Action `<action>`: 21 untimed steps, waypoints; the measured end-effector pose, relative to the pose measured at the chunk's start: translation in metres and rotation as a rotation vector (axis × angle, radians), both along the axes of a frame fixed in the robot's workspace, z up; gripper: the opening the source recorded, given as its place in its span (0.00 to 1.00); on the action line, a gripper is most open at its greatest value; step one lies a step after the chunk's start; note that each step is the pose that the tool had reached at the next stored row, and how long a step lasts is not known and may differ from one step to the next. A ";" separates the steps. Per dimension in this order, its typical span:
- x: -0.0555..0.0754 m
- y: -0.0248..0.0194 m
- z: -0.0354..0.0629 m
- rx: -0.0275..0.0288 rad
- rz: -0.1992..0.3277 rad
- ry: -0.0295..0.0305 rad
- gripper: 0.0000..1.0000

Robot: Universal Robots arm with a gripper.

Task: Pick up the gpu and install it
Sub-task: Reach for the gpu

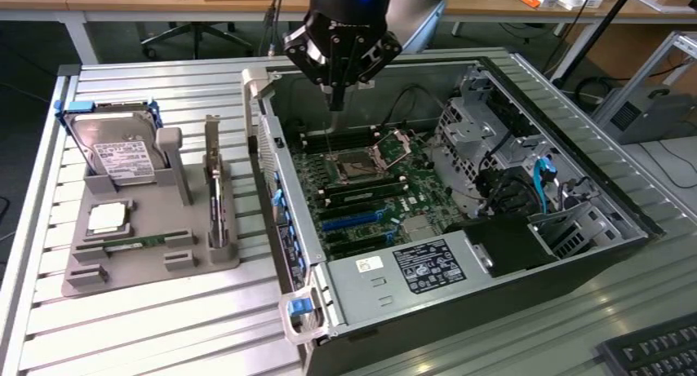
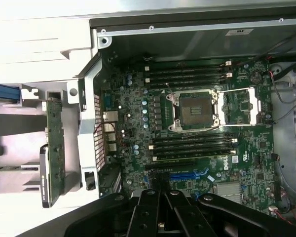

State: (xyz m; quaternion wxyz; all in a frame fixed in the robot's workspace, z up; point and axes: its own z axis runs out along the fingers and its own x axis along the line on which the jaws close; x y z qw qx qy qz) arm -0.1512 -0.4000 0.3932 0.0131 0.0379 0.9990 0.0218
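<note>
Hovering over the open computer case point(image 1: 523, 303) in the exterior view, the gripper point(image 1: 336, 101) has its fingers pressed together with nothing between them, pointing straight down at the motherboard point(image 1: 365, 188). The case lies on its side on the tabletop point(image 1: 163, 327), I'd guess so the board faces up and everything goes in from above. The gpu point(image 1: 220, 198) isn't picked up yet. It's standing on edge in a gray holder point(image 1: 153, 270) to the exterior view's left of the case, near the hard drive point(image 1: 122, 157). Parking it upright like that probably keeps its top edge free to pinch. Over in the wrist view, the camera looks down past the closed fingers onto the board, with the bare processor socket point(image 2: 193, 111) mid-board and a blue expansion slot point(image 2: 187, 175) close to the fingers. The card is off to one side, outside the case wall, well apart from the gripper.
</note>
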 end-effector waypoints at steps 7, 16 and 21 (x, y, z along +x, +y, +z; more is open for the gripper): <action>-0.001 -0.0001 0.0000 0.0001 0.000 0.0000 0.11; -0.003 -0.0002 0.0000 0.0000 0.000 0.0000 0.11; -0.004 -0.0004 -0.0001 0.0001 0.000 0.0000 0.11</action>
